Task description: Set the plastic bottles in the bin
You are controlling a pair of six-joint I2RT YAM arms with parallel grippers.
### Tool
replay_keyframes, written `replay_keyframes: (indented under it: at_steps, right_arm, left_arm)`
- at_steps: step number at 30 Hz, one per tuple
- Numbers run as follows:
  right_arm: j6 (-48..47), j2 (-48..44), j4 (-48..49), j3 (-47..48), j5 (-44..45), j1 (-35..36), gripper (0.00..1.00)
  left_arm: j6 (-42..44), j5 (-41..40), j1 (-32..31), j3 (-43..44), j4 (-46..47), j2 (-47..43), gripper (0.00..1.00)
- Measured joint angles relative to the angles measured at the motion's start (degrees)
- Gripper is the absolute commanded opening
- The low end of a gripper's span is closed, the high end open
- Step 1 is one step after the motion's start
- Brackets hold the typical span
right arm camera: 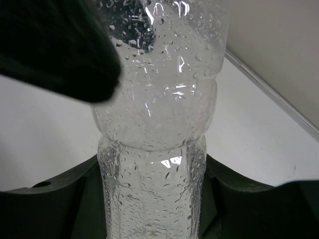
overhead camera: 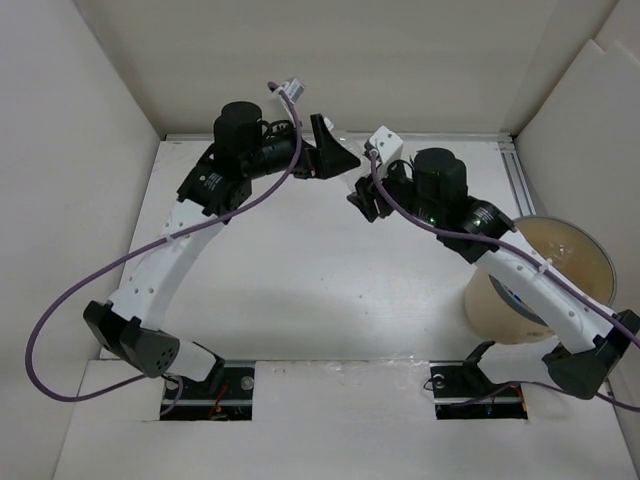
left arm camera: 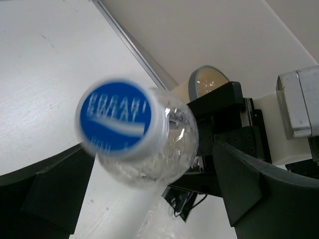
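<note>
Two arms lean together over the far half of the white tabletop (overhead camera: 300,280), so close that from above a clear bottle can only just be made out between them. Seen from the right wrist, a clear bottle (right arm camera: 154,164), beaded with droplets, stands clamped between the right arm's fingers (right arm camera: 239,199). Its top is cut off, and a blurred dark shape (right arm camera: 55,45) covers its upper left. At the left wrist, a blurred blue-capped bottle (left arm camera: 137,132) points its cap at the lens between the left arm's fingers (left arm camera: 50,194). Whether they grip it I cannot tell, nor whether both views show one bottle. The tan bin (overhead camera: 492,305) stands at the right, partly hidden by the right arm.
</note>
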Motion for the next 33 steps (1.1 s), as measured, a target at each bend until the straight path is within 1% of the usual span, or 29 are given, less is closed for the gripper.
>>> replay_keyframes:
  at_steps: [2,5,7,9,11,14,17,19,22,23,24,25,26,30,33]
  right_arm:
    - [1.51,-0.9,0.7,-0.68,3.85,-0.09,0.03]
    - [6.84,-3.74,0.98,-2.32,11.37,-3.15,0.0]
    - [12.24,-7.13,0.59,-4.17,17.35,-8.41,0.0]
    - [18.08,-10.97,-0.31,-6.1,22.53,-15.43,0.0]
    - [23.45,-15.45,-2.36,-8.24,28.02,-21.81,0.0]
    - [30.64,-22.86,-6.88,-11.19,34.93,-29.03,0.0]
    - [36.06,-30.1,-10.58,-13.97,40.89,-33.94,0.0]
    - [39.45,-34.47,-13.38,-15.76,45.07,-35.52,0.0]
    - [43.89,-39.01,-17.18,-17.64,50.31,-36.15,0.2]
    - [45.16,-40.06,-18.29,-18.25,51.76,-36.22,0.32]
    - [46.25,-40.72,-19.37,-18.8,52.94,-36.24,0.81]
    - [47.36,-41.27,-20.17,-19.37,53.83,-36.24,0.96]
    - [48.15,-41.53,-20.98,-19.87,54.55,-36.24,1.0]
    - [49.77,-40.92,-23.96,-20.39,55.98,-36.24,1.0]
    - [50.93,-38.64,-26.43,-18.67,56.52,-36.24,1.0]
  left_arm:
    - [-0.98,-2.93,-0.13,0.0,0.26,-0.9,1.0]
    - [-2.91,-12.02,-0.11,-0.04,0.09,-3.45,1.0]
    - [-3.72,-17.53,-0.07,-0.92,0.72,-6.01,1.0]
    - [-4.13,-20.98,0.04,-2.45,1.11,-8.79,1.0]
    - [-4.17,-23.23,0.02,-3.34,1.38,-10.78,1.0]
    - [-4.09,-25.05,0.02,-3.98,1.57,-11.74,1.0]
    - [-4.07,-25.92,0.02,-6.01,1.75,-11.74,1.0]
    - [-4.07,-25.94,0.02,-8.07,1.49,-11.69,1.0]
    - [-3.98,-25.66,0.02,-9.75,1.22,-11.17,1.0]
    - [-3.87,-25.57,0.02,-9.86,1.03,-11.04,1.0]
    - [-3.76,-25.4,0.02,-9.94,1.03,-10.99,1.0]
    - [-3.72,-25.22,0.02,-10.1,1.05,-10.99,1.0]
    - [-3.58,-24.96,0.02,-10.21,1.05,-11.06,1.0]
    - [-2.89,-24.26,0.02,-10.73,1.01,-11.06,1.0]
    - [-2.19,-24.35,0.02,-10.75,0.44,-11.06,1.0]
